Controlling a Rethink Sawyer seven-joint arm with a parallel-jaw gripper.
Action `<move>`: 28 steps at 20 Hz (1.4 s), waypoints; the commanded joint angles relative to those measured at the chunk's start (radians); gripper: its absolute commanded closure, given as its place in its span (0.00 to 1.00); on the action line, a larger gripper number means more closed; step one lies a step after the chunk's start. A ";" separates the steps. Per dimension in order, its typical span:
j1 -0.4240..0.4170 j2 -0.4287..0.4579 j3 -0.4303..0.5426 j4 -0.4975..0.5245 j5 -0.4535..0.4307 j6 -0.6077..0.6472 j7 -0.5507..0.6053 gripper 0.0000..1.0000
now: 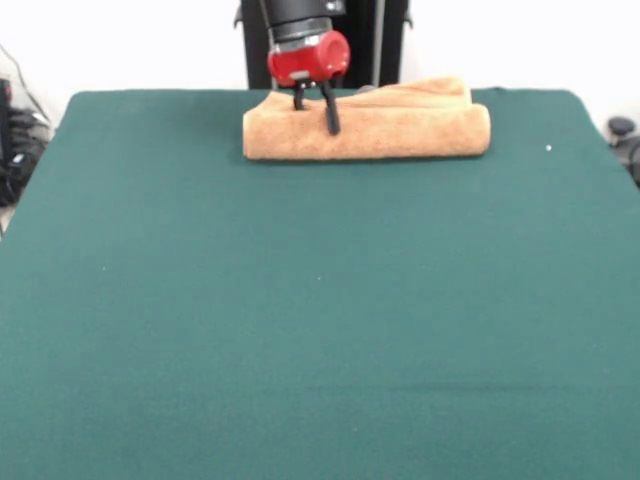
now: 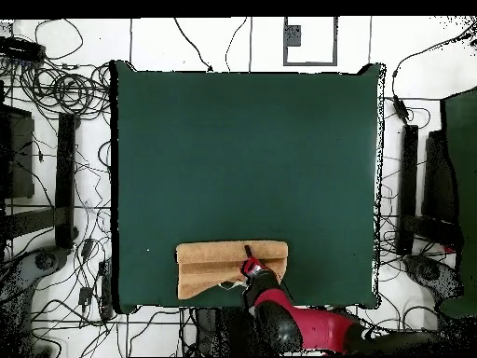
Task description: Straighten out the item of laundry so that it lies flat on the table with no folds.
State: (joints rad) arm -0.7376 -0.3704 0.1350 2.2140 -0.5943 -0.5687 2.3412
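The orange-tan towel (image 1: 400, 130) lies folded into a long narrow band at the far edge of the green table (image 1: 300, 320), right below the robot. In the overhead view the towel (image 2: 210, 266) is near the bottom edge of the table (image 2: 242, 149). My gripper (image 1: 316, 120) is down on the left part of the band, with its red body just above. Its two dark fingers stand apart: one is behind the upper fold and one is in front of it. In the overhead view the gripper (image 2: 248, 257) is over the towel's right part.
Cables and dark equipment lie on the floor around the table (image 2: 65, 93). The robot's black pedestal (image 1: 320, 40) stands right behind the towel. Most of the green cloth stretches toward the camera in the front view.
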 commanded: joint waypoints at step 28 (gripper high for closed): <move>0.100 -0.024 0.079 -0.209 -0.024 -0.113 0.071 0.00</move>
State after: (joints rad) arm -0.7040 -0.4691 0.1441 2.1822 -0.6158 -0.6029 2.3412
